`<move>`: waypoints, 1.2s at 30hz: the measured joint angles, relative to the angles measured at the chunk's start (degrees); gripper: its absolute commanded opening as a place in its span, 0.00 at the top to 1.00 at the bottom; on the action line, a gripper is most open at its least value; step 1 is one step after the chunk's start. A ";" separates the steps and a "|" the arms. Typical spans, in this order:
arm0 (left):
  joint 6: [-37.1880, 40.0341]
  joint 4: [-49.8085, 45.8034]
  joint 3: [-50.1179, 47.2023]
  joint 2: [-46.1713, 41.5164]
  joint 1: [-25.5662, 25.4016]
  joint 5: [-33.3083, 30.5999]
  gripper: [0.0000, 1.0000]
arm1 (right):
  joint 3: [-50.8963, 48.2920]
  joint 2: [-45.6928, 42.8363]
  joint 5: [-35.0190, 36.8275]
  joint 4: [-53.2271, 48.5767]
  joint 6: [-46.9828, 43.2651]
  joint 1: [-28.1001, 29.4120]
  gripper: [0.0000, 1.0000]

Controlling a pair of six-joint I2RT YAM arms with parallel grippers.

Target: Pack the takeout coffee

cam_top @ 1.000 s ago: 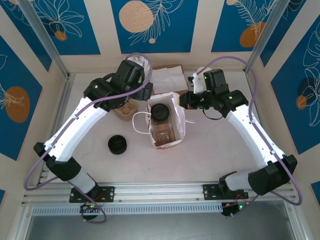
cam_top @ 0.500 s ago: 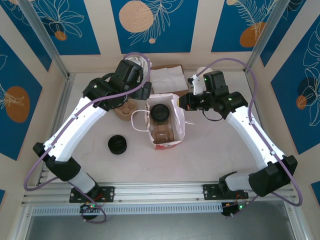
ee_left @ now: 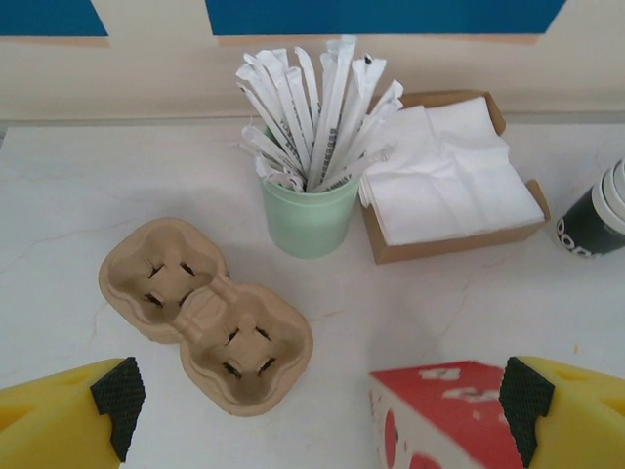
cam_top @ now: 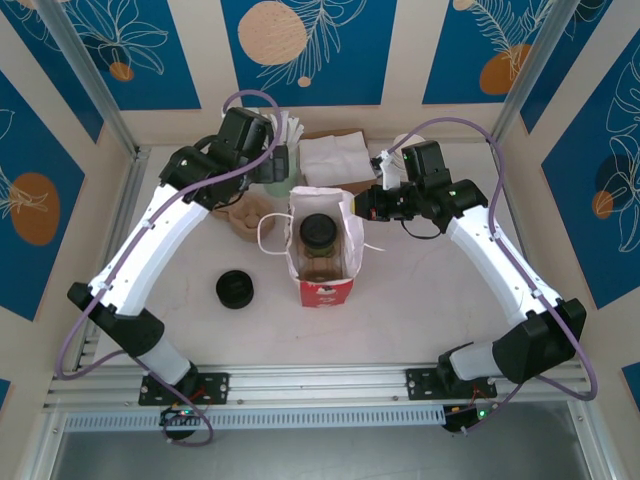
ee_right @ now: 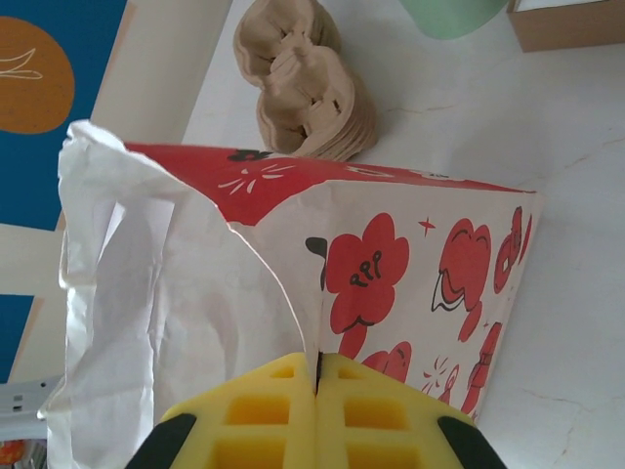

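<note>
Right pincer point(ee_right: 317, 376) clamped shut on red bag point(ee_right: 410, 264) rim, frame bottom. Left pincer point(ee_left: 320, 405) spread wide, holding nothing. Takeout coffee point(cam_top: 318, 231) stands inside bag, frame centre.

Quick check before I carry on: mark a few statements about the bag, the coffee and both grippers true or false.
1. The coffee cup stands inside the red bag. True.
2. The right gripper is open beside the bag. False: it is shut on the bag's paper edge.
3. The left gripper grips the green straw cup. False: its jaws stand open and empty above the table, short of that cup.
4. A black round piece lies on the table outside the bag. True.
5. The cardboard cup carrier is packed in the bag. False: it lies on the table beside the bag.
</note>
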 measured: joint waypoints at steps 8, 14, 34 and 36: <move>1.11 6.67 -0.94 3.65 0.79 -3.50 0.05 | -1.42 0.28 -2.80 2.38 -1.40 -1.62 0.60; 3.82 13.99 -6.47 4.37 1.33 -4.07 0.03 | -1.46 0.28 -2.78 5.38 -1.55 -3.02 0.51; 9.57 20.59 -0.22 8.50 4.92 2.56 0.09 | 5.64 -6.38 1.88 5.90 5.75 -7.26 0.51; 10.08 20.92 1.99 10.95 6.56 3.93 0.11 | 5.22 -6.36 2.05 6.43 6.01 -7.39 0.52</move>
